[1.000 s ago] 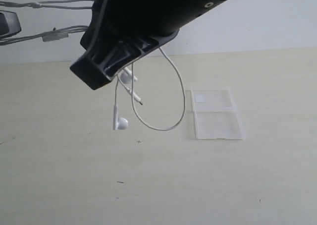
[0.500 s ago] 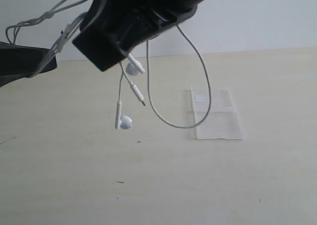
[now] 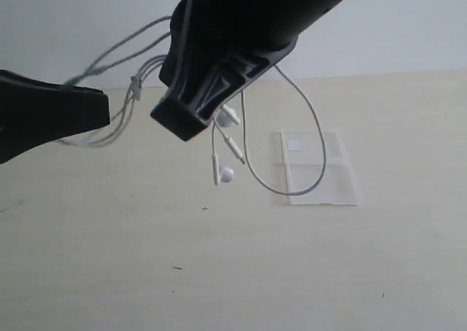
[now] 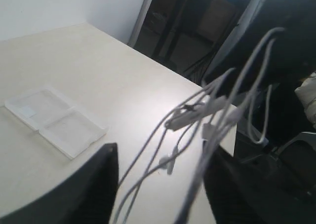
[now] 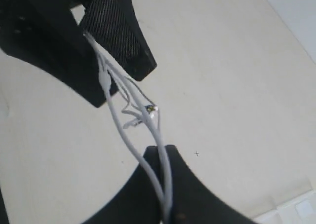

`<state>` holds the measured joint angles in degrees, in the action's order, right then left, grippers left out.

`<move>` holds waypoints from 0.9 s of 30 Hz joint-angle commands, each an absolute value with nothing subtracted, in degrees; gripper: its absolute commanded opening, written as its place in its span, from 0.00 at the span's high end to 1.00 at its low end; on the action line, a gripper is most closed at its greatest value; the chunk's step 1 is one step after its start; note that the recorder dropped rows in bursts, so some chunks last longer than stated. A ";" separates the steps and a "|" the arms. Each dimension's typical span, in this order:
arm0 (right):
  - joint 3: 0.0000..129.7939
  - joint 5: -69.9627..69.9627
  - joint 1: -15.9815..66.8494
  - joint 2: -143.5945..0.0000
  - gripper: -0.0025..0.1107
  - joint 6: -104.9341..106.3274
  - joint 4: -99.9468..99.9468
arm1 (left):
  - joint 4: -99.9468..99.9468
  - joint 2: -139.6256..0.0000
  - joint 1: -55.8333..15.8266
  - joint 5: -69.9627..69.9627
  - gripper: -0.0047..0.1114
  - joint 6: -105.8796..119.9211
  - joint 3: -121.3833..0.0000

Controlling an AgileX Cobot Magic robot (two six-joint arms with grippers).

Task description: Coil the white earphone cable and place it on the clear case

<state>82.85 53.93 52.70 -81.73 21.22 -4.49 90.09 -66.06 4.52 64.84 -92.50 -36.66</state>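
**Cable held aloft in the right pincer, case below and to its right**

- The right pincer (image 5: 163, 157) is clamped on a bundle of strands of the white cable (image 3: 318, 137), well above the table (image 3: 292, 273).
- The left pincer (image 4: 160, 160) has its fingers apart. The strands run between them, and I cannot tell if they touch either one.
- From the right pincer the earbuds (image 3: 224, 174) dangle straight down, and a long loop sags out to the right.
- The clear case (image 3: 337, 187) lies flat and opened out, its two halves in line running away from the exterior camera.
- Key relation: the case lies down and to the right of the right pincer, which is the nearer one.
- In the exterior view the bottom of the loop overlaps the case. Whether it touches, I cannot say.
- Only the left wrist view shows the open fingers, and the right wrist view shows the clamp most clearly.
- Judgement: the bundle looks loose and may spill off the case once laid on it.
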 commanded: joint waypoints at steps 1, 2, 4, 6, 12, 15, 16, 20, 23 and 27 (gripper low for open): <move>83.18 54.04 52.63 -84.61 0.98 18.07 2.76 | 90.29 -66.22 4.62 65.76 0.43 -92.03 -36.51; 83.18 54.19 52.47 -85.17 0.98 16.43 4.94 | 90.73 -66.22 4.62 65.90 0.43 -92.19 -36.51; 83.18 54.96 51.64 -86.09 0.98 13.82 8.38 | 91.62 -66.22 4.62 65.90 0.43 -93.05 -36.51; 83.18 56.00 50.20 -86.63 0.98 10.89 12.49 | 92.62 -66.22 4.62 65.75 0.43 -93.76 -36.51; 83.18 60.28 42.31 -86.86 0.98 5.21 18.04 | 95.54 -66.22 4.62 64.38 0.43 -97.36 -36.51; 83.18 60.02 36.44 -87.12 0.98 3.28 18.04 | 95.54 -66.22 4.62 63.34 0.43 -97.58 -36.51; 83.18 59.90 34.23 -87.42 0.98 0.88 18.04 | 95.54 -66.22 4.62 62.48 0.45 -97.98 -36.51; 83.18 59.65 25.90 -90.54 0.98 -14.97 17.61 | 95.80 -66.22 4.62 59.53 0.60 -99.60 -36.51; 83.32 58.52 22.28 -94.06 0.98 -16.31 12.73 | 95.80 -66.22 4.62 59.07 0.78 -99.60 -36.51; 88.15 62.66 18.97 -101.36 0.98 -9.81 -0.51 | 96.82 -66.44 4.62 58.67 0.96 -99.49 -36.51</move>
